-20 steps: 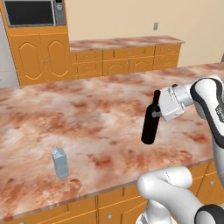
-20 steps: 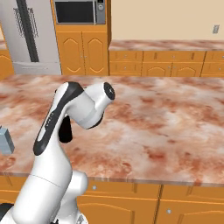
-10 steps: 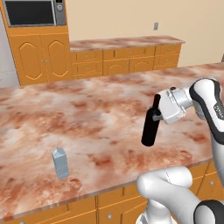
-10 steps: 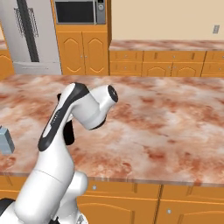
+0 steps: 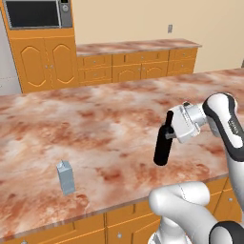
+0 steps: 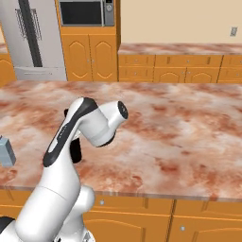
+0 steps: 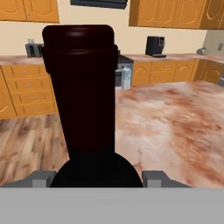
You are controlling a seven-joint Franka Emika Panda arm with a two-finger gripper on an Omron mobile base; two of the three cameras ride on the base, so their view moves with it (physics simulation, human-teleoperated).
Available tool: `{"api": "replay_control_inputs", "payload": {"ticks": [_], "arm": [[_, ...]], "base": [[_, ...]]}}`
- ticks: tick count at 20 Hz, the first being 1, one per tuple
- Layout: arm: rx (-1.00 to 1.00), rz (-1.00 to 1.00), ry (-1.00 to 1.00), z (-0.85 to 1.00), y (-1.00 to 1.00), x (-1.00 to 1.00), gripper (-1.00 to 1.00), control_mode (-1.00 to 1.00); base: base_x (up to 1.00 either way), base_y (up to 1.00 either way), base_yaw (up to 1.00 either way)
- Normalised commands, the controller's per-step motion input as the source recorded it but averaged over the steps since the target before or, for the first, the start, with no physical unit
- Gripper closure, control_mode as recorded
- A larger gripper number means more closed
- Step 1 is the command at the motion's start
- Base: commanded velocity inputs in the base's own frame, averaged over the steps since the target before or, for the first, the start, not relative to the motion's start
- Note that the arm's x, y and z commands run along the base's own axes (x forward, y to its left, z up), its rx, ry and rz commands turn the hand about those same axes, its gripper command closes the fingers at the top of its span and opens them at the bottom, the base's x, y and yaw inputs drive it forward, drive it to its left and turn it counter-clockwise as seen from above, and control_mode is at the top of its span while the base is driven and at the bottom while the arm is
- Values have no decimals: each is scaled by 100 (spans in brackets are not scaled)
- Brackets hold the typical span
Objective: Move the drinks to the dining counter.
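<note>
Left base view: the gripper (image 5: 170, 135) is closed on the upper body of the black bottle (image 5: 163, 150), which stands upright at the near edge of the dining counter (image 5: 109, 124), well apart from a grey-blue carton (image 5: 66, 177) to its left (whether the bottle's base touches the marble cannot be told). Right base view: the arm hides most of the bottle (image 6: 75, 150), and the carton (image 6: 6, 151) sits at the frame's left edge. Hand view: the bottle neck (image 7: 83, 92) rises between the two finger tips (image 7: 154, 177).
</note>
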Motion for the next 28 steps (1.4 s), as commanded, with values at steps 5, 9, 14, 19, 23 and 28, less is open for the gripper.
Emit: {"api": "replay_control_inputs", "payload": {"ticks": [5,9,14,19,23,28], "arm": [[0,0,0,-32,0,5,100,-100],[0,0,0,-29,0,3,100,-100],[0,2,0,-29,0,0,100,-100],[0,2,0,-30,0,0,100,-100],[-1,3,0,-36,0,0,100,-100],[-2,3,0,-38,0,4,100,-100]], "base": [[0,0,0],[0,0,0],[0,0,0],[0,0,0],[0,0,0],[0,0,0]]}}
